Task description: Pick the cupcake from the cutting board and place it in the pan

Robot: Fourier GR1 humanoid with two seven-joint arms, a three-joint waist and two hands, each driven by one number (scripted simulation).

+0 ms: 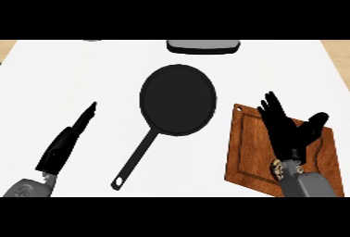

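Right hand (285, 126): over the cutting board (249, 152), black fingers spread and pointing up the view, thumb splayed toward the right; open, holding nothing that can be seen. Grey forearm below it, cut off at the lower edge. A small tan and dark object (278, 167) peeking out just left of the wrist, mostly hidden by hand and arm; possibly the cupcake, too covered to say for sure. No cupcake plainly visible elsewhere on the board.

Left hand (68, 141): low at the left, seen edge-on, fingers straight and together, tips pointing up and right; open, empty, resting over the bare white counter (82, 78).

Cutting board: reddish-brown wood, rectangular, tilted slightly, a groove running inside its border and a small hole at the upper left corner; right and lower parts hidden behind the arm.

Pan (178, 99): matte black, round, shallow, nothing inside; long thin handle running down and left, ending in a hanging loop. Just left of the board, apart from it.

At the top edge, a dark grey rounded object (203, 46), cut off, not identifiable.
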